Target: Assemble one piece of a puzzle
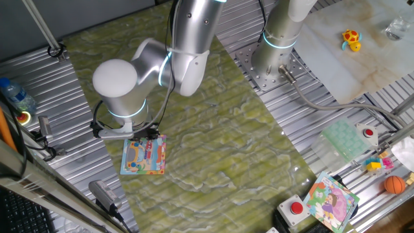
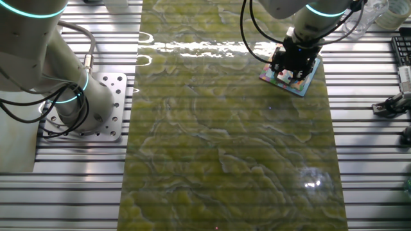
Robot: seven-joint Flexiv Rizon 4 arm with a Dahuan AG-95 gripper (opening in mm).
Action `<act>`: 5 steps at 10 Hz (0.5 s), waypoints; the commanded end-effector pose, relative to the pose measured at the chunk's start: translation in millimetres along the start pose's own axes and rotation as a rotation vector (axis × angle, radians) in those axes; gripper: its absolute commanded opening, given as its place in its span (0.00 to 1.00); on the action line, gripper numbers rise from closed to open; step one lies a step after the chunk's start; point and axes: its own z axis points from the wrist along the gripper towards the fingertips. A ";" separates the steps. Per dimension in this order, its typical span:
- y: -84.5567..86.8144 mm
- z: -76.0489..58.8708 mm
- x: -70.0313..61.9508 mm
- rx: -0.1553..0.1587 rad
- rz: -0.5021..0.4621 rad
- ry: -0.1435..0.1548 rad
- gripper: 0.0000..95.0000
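The puzzle point(image 1: 143, 157) lies flat on the green mat at the near left, a square board with a light-blue border and an orange, pink and yellow picture. In the other fixed view the puzzle point(image 2: 309, 79) sits at the mat's far right edge. My gripper point(image 2: 290, 67) is black and stands straight down on the board's top, its fingertips at or touching the surface. In the first fixed view the gripper point(image 1: 141, 134) is mostly hidden under the arm's wrist, at the board's far edge. I cannot make out the piece. I cannot tell how the jaws stand.
A second arm's base point(image 1: 278, 48) stands at the mat's far side. A purple-and-green puzzle board point(image 1: 331, 200), red buttons point(image 1: 296, 208), an orange ball point(image 1: 394, 184), a pale green tray point(image 1: 346, 139) and a yellow toy point(image 1: 351, 39) lie to the right. A bottle point(image 1: 16, 96) is at the left.
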 end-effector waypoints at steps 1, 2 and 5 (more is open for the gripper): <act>1.4 -0.6 1.9 0.002 -0.023 -0.001 0.40; 1.5 -0.4 2.1 0.003 -0.030 0.000 0.40; 1.9 0.6 2.9 0.004 -0.028 0.001 0.40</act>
